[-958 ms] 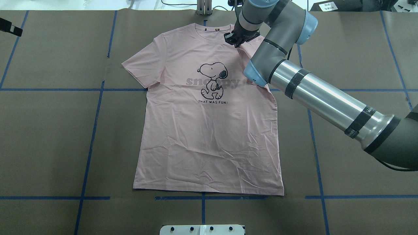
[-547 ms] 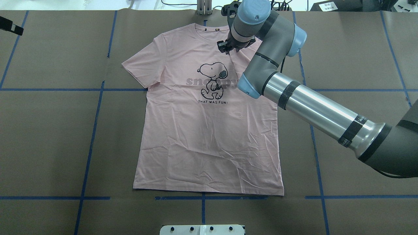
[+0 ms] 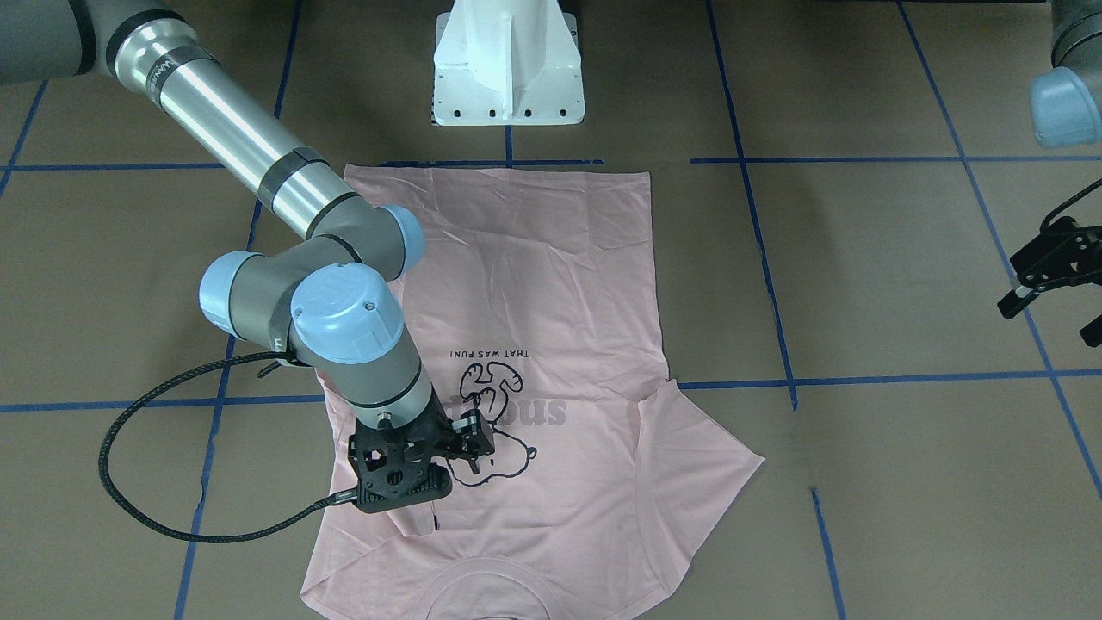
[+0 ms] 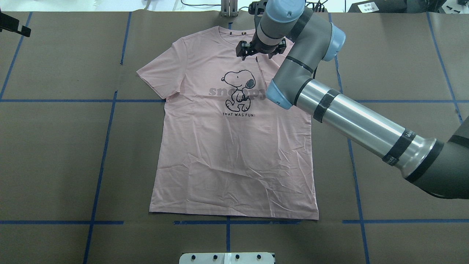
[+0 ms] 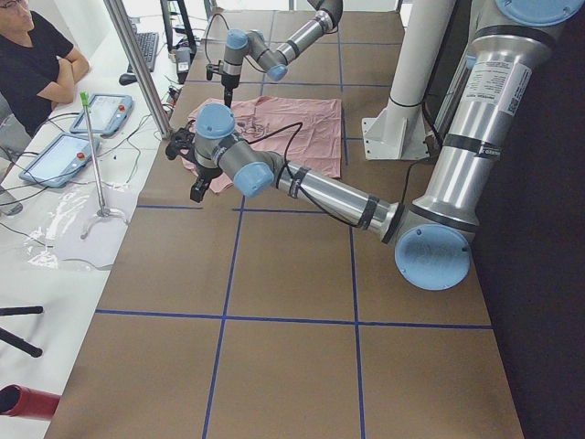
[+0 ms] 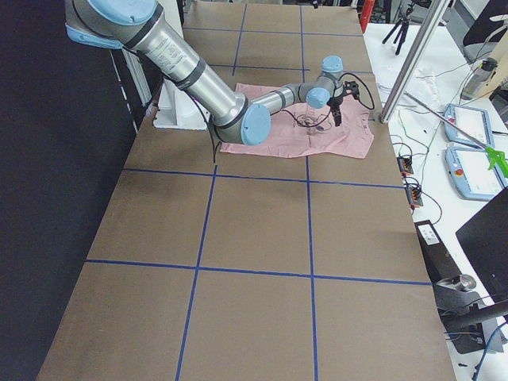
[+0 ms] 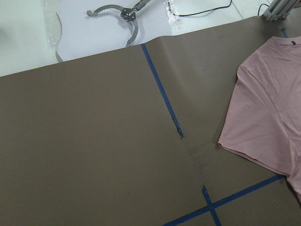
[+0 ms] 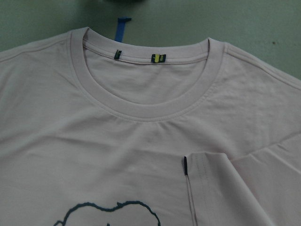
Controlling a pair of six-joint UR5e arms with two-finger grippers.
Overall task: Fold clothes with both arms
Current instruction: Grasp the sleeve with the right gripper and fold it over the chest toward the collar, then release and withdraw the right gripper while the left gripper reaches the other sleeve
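Observation:
The pale pink T-shirt (image 4: 234, 154) lies flat, print up, collar at the far side; it also shows in the front view (image 3: 551, 284). Its right sleeve (image 8: 211, 188) is folded inward onto the chest, its hem edge beside the cartoon dog (image 4: 238, 90). My right gripper (image 4: 261, 51) hovers over that folded sleeve just below the collar (image 8: 141, 110), jaws spread and empty; it also shows in the front view (image 3: 422, 461). My left gripper (image 3: 1048, 320) is open and empty, far off the shirt at the table's left side. The left sleeve (image 7: 263, 113) lies flat and spread out.
The white pedestal base (image 3: 508, 69) stands at the near edge behind the hem. Blue tape lines (image 4: 106, 146) grid the brown table cover. A metal post (image 4: 229, 9) stands beyond the collar. An operator (image 5: 37, 55) and tablets sit past the far edge.
My right gripper carried the right sleeve leftward over the chest, then opened and let it go; the sleeve now lies folded on the shirt. The left gripper shifted slightly.

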